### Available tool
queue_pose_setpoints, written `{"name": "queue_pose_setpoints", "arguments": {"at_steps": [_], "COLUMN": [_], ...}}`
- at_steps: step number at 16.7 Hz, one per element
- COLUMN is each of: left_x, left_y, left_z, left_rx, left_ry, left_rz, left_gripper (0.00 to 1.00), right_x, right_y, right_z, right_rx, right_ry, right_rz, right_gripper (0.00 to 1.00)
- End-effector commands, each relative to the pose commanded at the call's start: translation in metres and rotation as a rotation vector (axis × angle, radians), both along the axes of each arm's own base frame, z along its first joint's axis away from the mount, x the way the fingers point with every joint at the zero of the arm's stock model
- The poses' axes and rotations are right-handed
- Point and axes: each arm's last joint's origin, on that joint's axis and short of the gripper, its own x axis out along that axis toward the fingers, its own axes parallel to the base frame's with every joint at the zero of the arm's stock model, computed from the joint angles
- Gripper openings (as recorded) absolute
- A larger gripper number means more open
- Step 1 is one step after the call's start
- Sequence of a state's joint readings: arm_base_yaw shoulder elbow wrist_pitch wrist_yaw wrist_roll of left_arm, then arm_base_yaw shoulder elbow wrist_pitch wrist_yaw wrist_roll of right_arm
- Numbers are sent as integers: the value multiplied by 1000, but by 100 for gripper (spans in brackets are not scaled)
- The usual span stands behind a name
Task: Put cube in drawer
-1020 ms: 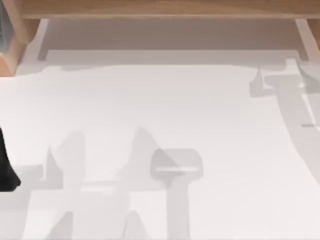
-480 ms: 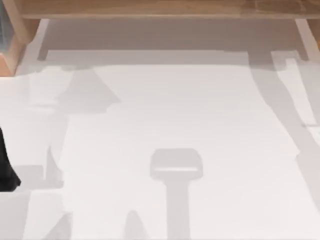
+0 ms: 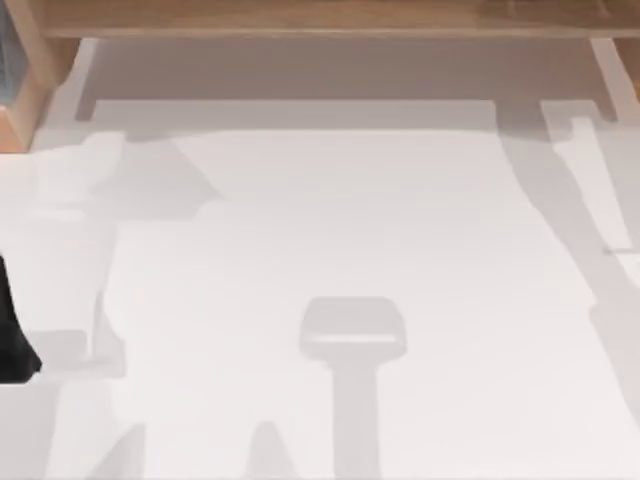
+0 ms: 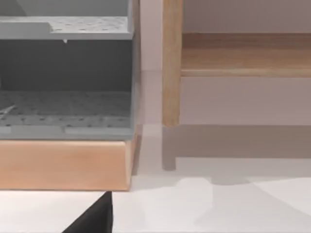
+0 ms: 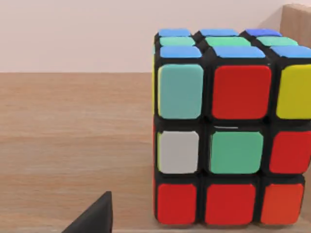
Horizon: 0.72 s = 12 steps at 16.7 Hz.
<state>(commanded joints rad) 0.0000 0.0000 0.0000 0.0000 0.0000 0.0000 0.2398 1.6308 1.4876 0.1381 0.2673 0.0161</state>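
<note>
One puzzle cube stands upright on a wooden shelf.

Its nine-tile face mixes red, green, teal, white, yellow and orange; the top shows blue and green. One grey drawer unit sits on a wooden base above the white counter. Jaw positions cannot be told.

Top view looks down on the table; wrist views face low, close.
</note>
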Motion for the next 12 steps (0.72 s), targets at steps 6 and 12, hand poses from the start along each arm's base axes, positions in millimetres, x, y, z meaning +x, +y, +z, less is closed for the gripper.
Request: {"name": "queue_pose_setpoints", "arguments": {"at_steps": [6,12], "left_x": [0,0], "left_y": [0,0], "left_z": [0,0], "left_rx": [0,0], "left_ry": [0,0], "left_rz": [0,0], "left_gripper": [100,100], "right_x": [44,60], "right_y": [2,1], "right_z": [3,0], "right_rx": [2,0], "right_ry": [-7,-1], "right_rz": [1,1], "right_gripper": [100,100]}}
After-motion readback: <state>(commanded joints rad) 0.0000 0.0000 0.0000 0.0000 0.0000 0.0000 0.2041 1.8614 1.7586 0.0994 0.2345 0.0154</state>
